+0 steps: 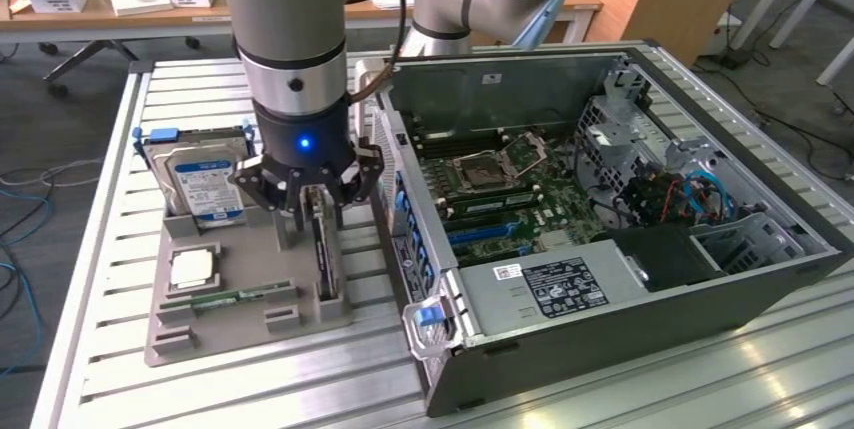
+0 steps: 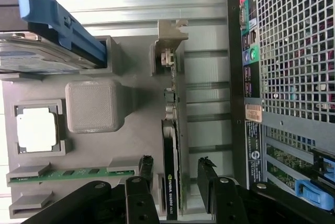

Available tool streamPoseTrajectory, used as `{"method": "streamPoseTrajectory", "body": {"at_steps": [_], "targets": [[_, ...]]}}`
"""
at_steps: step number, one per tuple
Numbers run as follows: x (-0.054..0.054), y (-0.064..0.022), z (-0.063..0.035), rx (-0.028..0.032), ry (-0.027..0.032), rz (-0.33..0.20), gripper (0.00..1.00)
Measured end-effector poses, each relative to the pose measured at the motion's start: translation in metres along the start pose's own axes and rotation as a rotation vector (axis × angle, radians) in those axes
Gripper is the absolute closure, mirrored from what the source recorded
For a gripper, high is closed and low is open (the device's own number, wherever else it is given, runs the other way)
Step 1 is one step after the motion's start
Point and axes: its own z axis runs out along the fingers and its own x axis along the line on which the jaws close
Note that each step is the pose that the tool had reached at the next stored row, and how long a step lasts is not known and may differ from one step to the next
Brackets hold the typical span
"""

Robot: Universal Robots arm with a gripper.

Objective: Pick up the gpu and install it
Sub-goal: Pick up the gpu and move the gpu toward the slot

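Thin dark gpu (image 2: 170, 182) on edge w/ silver bracket (image 2: 172, 29), claw (image 2: 176, 164) straddling.

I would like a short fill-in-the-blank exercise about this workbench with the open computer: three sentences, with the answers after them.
1. The end effector straddles the ____, with one finger on each side.
2. The hard drive carries a white and ____ label.
3. The computer case lies at the exterior view's ____ of the gray holder.
Missing words: gpu; blue; right.
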Motion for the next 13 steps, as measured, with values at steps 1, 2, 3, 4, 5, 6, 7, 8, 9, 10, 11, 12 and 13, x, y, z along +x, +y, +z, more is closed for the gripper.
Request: {"method": "streamPoseTrajectory", "body": {"at_steps": [1,2,3,4,5,6,7,8,9,10,11,12,13], "targets": [[0.0000,-0.0001,0.0014,-0.0001,-0.0002,0.000,0.53],[0.0001,-0.0001,0.0026,-0.0001,-0.0002,0.000,0.53],[0.0001,-0.0001,0.0035,-0.0001,-0.0002,0.000,0.53],[0.0001,-0.0002,0.0042,0.0000,-0.0001,0.000,0.53],[0.0001,-0.0002,0.0047,0.0000,-0.0001,0.000,0.53],[0.0001,-0.0002,0.0052,0.0000,-0.0001,0.000,0.53],[0.0001,-0.0002,0.0057,-0.0001,-0.0002,0.000,0.53],[0.0002,-0.0003,0.0062,0.0000,-0.0001,0.000,0.53],[0.0002,-0.0003,0.0067,0.0000,-0.0001,0.000,0.53],[0.0002,-0.0003,0.0073,0.0000,-0.0001,0.000,0.53],[0.0002,-0.0003,0.0080,0.0000,-0.0001,0.000,0.53],[0.0002,-0.0004,0.0092,0.0000,-0.0001,0.000,0.53],[0.0003,-0.0004,0.0107,0.0000,-0.0001,0.000,0.53]]}}
